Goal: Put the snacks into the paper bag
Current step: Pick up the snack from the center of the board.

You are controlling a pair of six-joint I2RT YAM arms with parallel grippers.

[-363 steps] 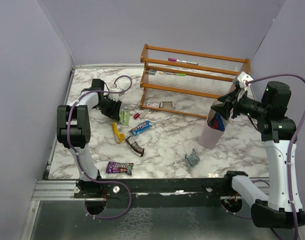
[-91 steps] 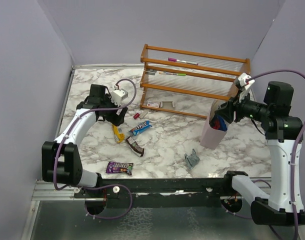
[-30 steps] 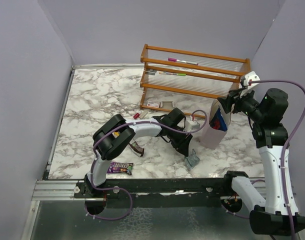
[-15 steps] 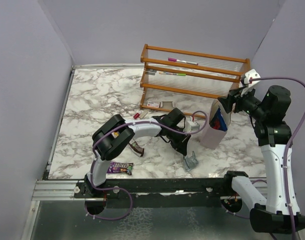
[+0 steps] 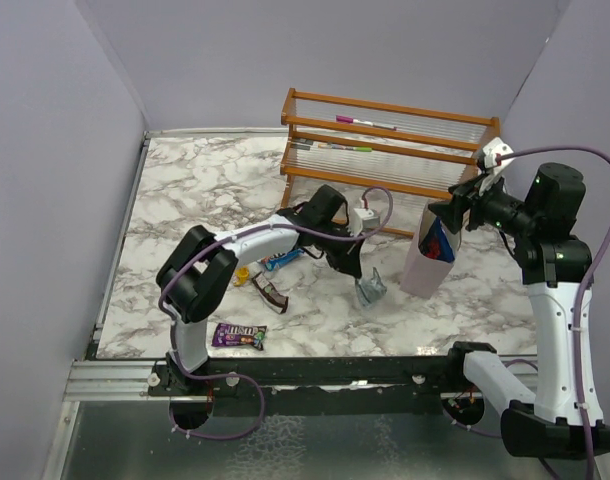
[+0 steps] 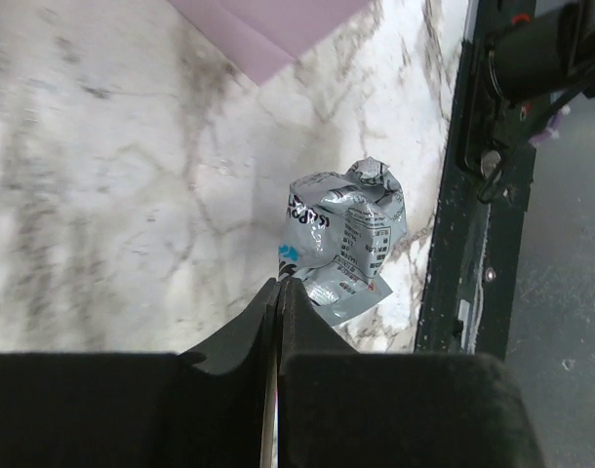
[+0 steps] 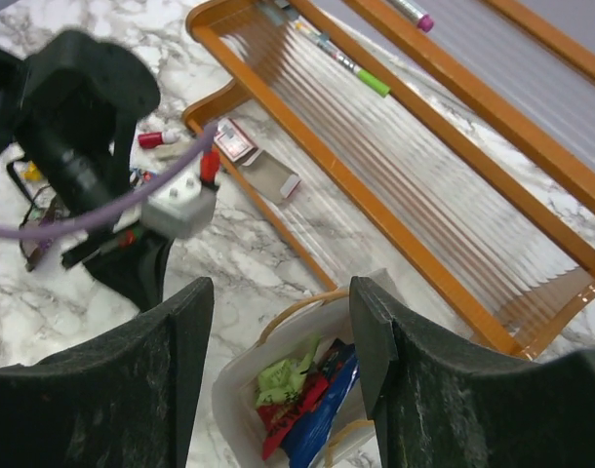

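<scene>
My left gripper (image 5: 359, 273) is shut on a crumpled grey-teal snack (image 5: 371, 288), pinching its edge; the packet (image 6: 342, 242) hangs off the closed fingertips (image 6: 278, 284) above the marble. The pale paper bag (image 5: 423, 264) stands just right of it, with green, red and blue snacks (image 7: 307, 395) inside. My right gripper (image 7: 280, 288) is open, its fingers straddling the bag's mouth (image 7: 234, 375) from above. On the table lie a purple snack (image 5: 238, 335), a dark brown one (image 5: 270, 293), a yellow one (image 5: 242, 275) and a blue-white one (image 5: 282, 258), partly behind my left arm.
A wooden rack (image 5: 385, 150) with clear shelves stands at the back. A flat white card (image 5: 307, 209) lies on its bottom shelf and a tiny red piece (image 5: 272, 231) lies in front of the rack. The black base rail (image 6: 483, 195) runs along the near table edge.
My left gripper has closed on the grey-teal snack and lifted it up and away from the near edge. The right gripper has stayed over the bag.
</scene>
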